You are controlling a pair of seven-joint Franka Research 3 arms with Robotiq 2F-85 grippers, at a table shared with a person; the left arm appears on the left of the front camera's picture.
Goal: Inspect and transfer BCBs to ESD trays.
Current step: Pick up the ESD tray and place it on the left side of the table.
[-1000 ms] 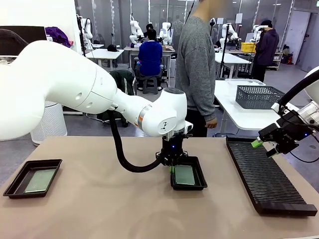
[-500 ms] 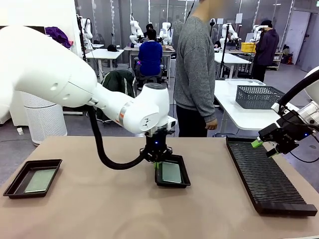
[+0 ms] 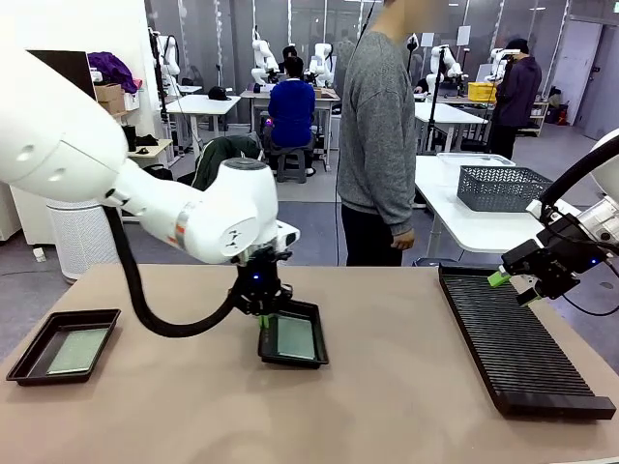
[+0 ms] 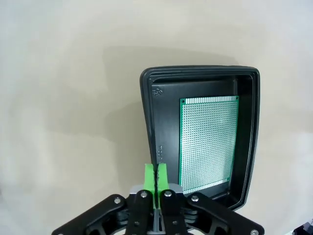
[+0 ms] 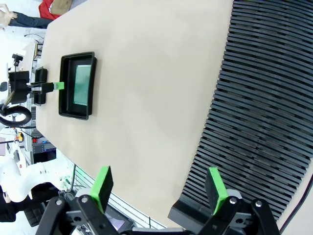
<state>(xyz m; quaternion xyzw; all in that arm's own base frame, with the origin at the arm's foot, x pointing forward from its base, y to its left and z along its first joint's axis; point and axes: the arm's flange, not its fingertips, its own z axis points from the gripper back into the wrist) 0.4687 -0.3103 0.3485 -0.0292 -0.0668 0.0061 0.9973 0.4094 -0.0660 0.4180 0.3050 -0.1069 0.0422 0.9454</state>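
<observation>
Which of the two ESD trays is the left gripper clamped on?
The middle tray; the left gripper pinches its rim. The other tray sits untouched at the table's left end.

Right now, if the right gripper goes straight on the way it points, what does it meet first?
Probably the bare table top: the open right gripper points just beside the ribbed black rack. Depth is unclear.
</observation>
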